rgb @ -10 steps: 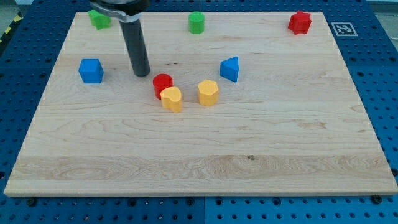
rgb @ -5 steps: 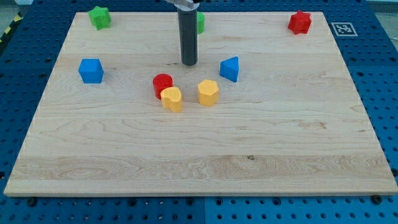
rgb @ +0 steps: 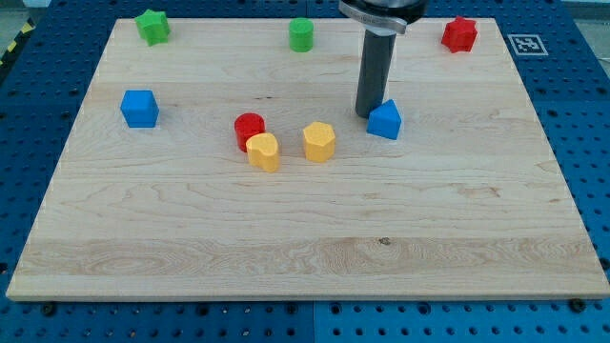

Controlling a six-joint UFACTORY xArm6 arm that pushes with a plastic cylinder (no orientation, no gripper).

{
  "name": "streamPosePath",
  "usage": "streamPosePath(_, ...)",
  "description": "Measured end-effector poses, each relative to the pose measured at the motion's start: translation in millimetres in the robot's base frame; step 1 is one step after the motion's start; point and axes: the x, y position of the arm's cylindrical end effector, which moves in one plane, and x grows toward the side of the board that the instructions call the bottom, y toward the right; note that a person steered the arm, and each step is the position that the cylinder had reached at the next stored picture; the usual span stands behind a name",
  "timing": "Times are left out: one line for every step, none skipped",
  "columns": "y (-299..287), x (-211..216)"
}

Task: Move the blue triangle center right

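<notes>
The blue triangle (rgb: 386,121) lies on the wooden board (rgb: 305,248), a little right of the board's middle and toward the view's top. My tip (rgb: 368,113) stands just left of it and slightly above it in the view, touching or almost touching its upper left side. The dark rod rises from there to the view's top edge.
A yellow block (rgb: 319,141), another yellow block (rgb: 264,151) and a red cylinder (rgb: 249,127) sit left of the triangle. A blue cube (rgb: 139,108) is at the left. Green blocks (rgb: 151,26) (rgb: 301,33) and a red block (rgb: 459,33) line the top edge.
My tip has swept from the left to the right across the board's upper half. The blue triangle has shifted to the right and slightly down and has turned.
</notes>
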Motion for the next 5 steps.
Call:
streamPosePath(-12,16)
streamPosePath(-13,28)
streamPosePath(-8,31)
streamPosePath(8,38)
streamPosePath(35,46)
